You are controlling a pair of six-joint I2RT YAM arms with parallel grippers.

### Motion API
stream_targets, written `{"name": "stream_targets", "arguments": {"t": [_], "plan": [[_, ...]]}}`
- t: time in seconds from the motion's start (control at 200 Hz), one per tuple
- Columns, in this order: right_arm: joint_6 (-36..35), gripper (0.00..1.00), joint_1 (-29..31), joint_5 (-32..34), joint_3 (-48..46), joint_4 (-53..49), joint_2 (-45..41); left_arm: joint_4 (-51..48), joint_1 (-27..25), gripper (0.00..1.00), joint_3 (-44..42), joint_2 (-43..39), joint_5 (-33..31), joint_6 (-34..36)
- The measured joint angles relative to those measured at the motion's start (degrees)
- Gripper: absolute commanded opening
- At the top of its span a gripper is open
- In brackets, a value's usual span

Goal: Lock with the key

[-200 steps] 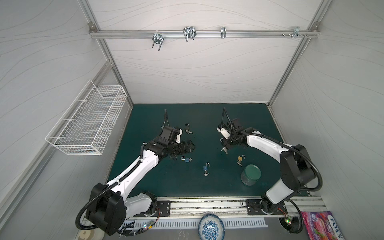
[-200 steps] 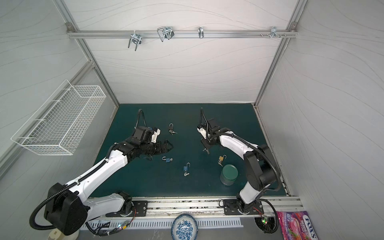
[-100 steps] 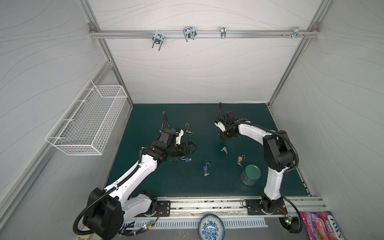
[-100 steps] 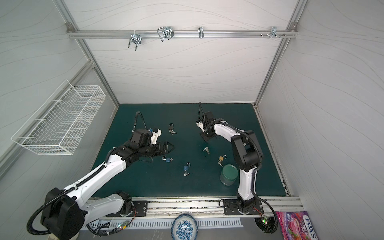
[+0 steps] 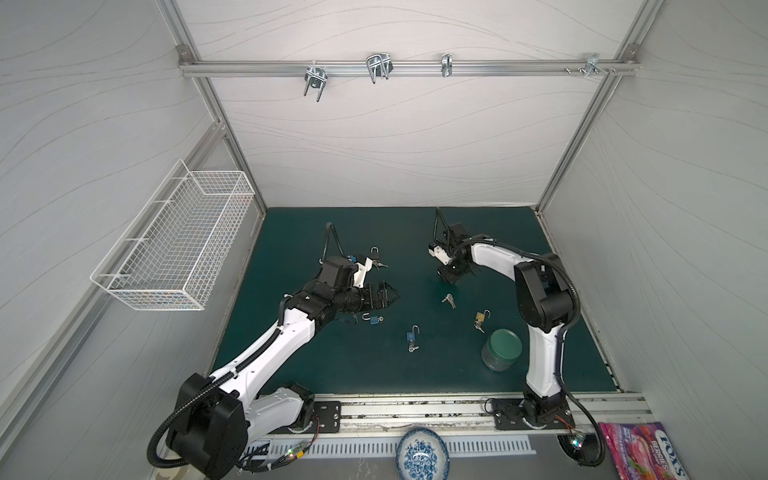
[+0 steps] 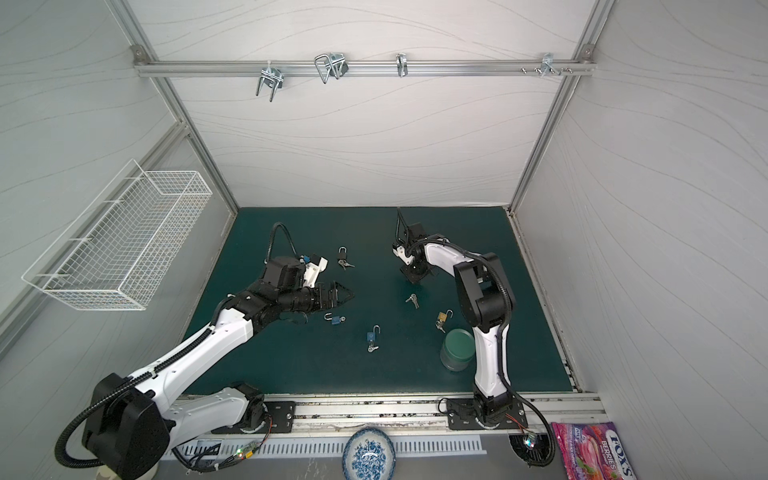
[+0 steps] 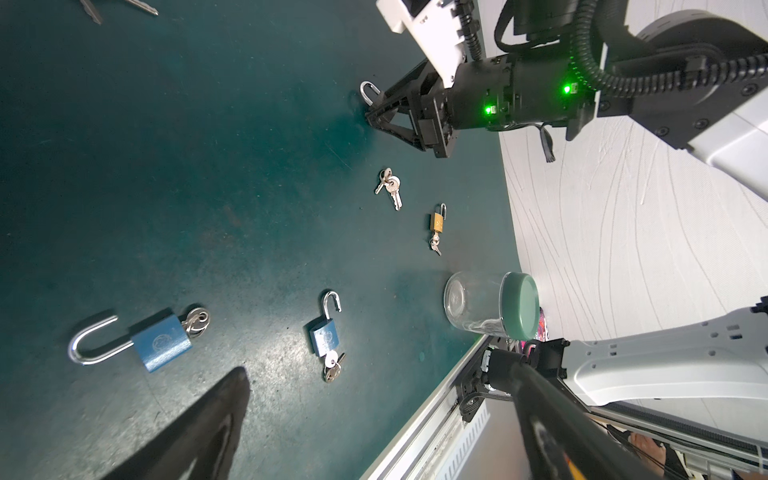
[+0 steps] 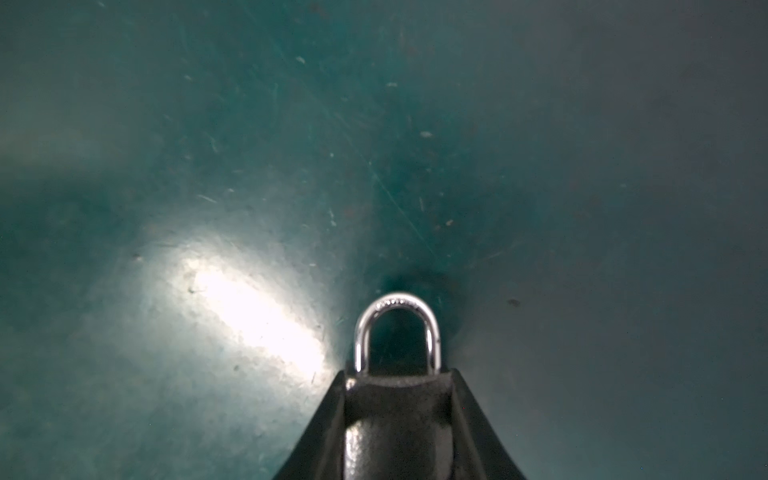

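While the padlock (image 8: 397,301) was clamped in the right gripper (image 5: 447,277) right of centre in a top view, the keys (image 5: 449,300) were seen just below it, rightward of the spread-open left gripper (image 5: 392,296).

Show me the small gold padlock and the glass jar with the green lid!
Small gold padlock (image 7: 436,222): left wrist view, its body.
Glass jar with green lid (image 5: 504,344): in a top view, lid top.

A dark padlock (image 8: 397,301) with a silver shackle sits clamped in the right claw (image 8: 398,376), shackle pointing down at the green worktop (image 8: 249,124). Ringed silver keys (image 5: 449,300) lie flat nearby.
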Motion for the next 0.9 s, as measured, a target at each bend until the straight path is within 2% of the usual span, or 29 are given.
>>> {"name": "stream_targets", "arguments": {"t": [0.135,0.225,0.295,0.33,0.405,0.645,0.735,0.815,0.9], "plan": [[-0.02,0.31,0.00,0.74,1.03,-0.57,0.59,0.13,0.00,0.99,-0.09,0.00,0.24,-0.09],[-0.13,0.45,0.00,1.07,1.60,-0.74,1.05,0.26,0.00,0.99,-0.17,0.00,0.24,-0.13],[0.11,0.50,0.00,1.29,1.70,-0.85,1.05,0.24,0.00,0.99,-0.17,0.00,0.13,-0.13],[-0.02,0.56,0.00,1.29,1.75,-0.87,1.05,0.20,0.00,0.99,-0.17,0.00,-0.07,-0.13],[-0.09,0.62,0.00,1.16,1.75,-0.94,1.05,-0.26,0.00,0.99,-0.17,0.00,-0.94,-0.09],[1.81,0.62,0.00,0.59,0.13,-0.72,-2.47,-3.10,-2.01,0.99,0.11,0.00,-6.47,0.48],[5.25,0.60,0.02,0.57,-3.78,0.72,-9.09,-3.65,-4.83,0.99,0.44,0.00,-9.01,1.01],[9.66,0.53,0.33,0.00,-8.04,2.80,-16.28,-3.58,-7.06,0.99,0.48,0.00,-11.28,1.11],[15.26,0.53,1.16,-0.31,-12.74,5.38,-23.63,-2.80,-9.60,0.99,0.26,0.00,-13.64,0.72]]}}
